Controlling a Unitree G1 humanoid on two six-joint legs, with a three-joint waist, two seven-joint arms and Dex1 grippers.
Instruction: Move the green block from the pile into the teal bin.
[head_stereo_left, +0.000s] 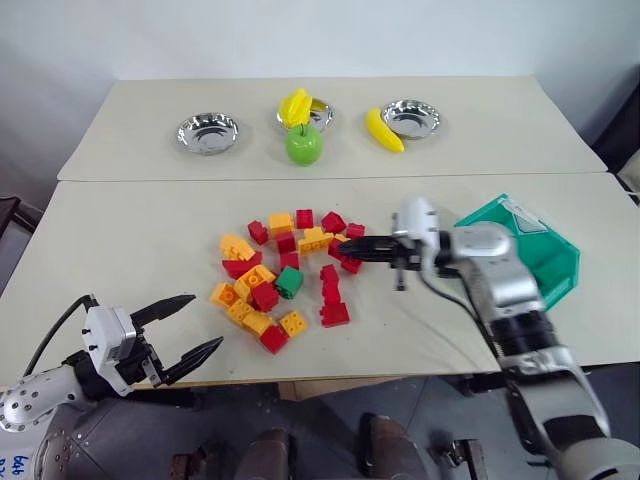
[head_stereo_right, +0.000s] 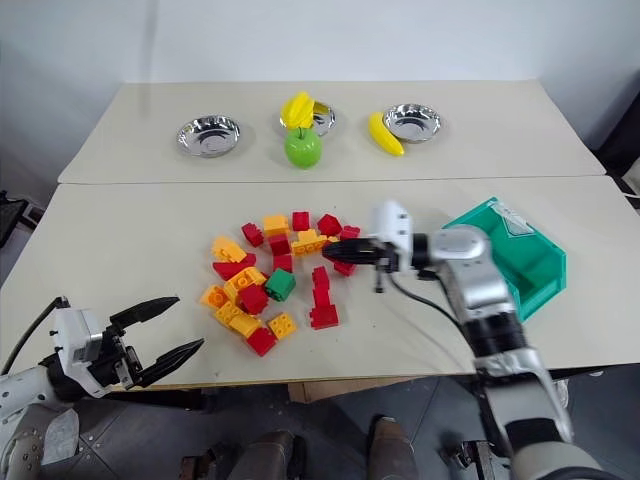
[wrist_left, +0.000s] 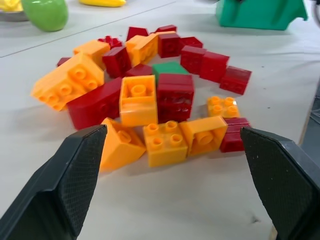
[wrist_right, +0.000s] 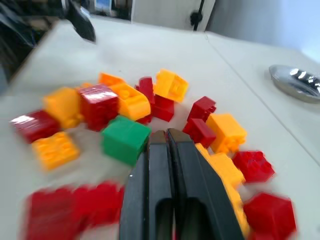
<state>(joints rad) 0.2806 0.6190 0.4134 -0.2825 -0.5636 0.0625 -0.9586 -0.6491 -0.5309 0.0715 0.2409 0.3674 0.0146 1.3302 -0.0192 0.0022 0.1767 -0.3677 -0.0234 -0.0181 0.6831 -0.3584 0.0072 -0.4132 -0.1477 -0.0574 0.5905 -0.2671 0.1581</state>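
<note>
Green block (head_stereo_left: 289, 282): red and orange bricks of the pile (head_stereo_left: 262, 296) are crowding its left, far and near sides; a row of red bricks is lying right of it, toward the teal bin (head_stereo_left: 540, 255).

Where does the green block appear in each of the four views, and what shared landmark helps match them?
Left eye view: green block in the pile's lower middle, among red and orange bricks.
Right eye view: green block, same spot in the pile.
Left wrist view: a green patch behind a red brick, mid-pile.
Right wrist view: green block just beside the right claw.
Shared landmark: the red and orange bricks around it.
</note>
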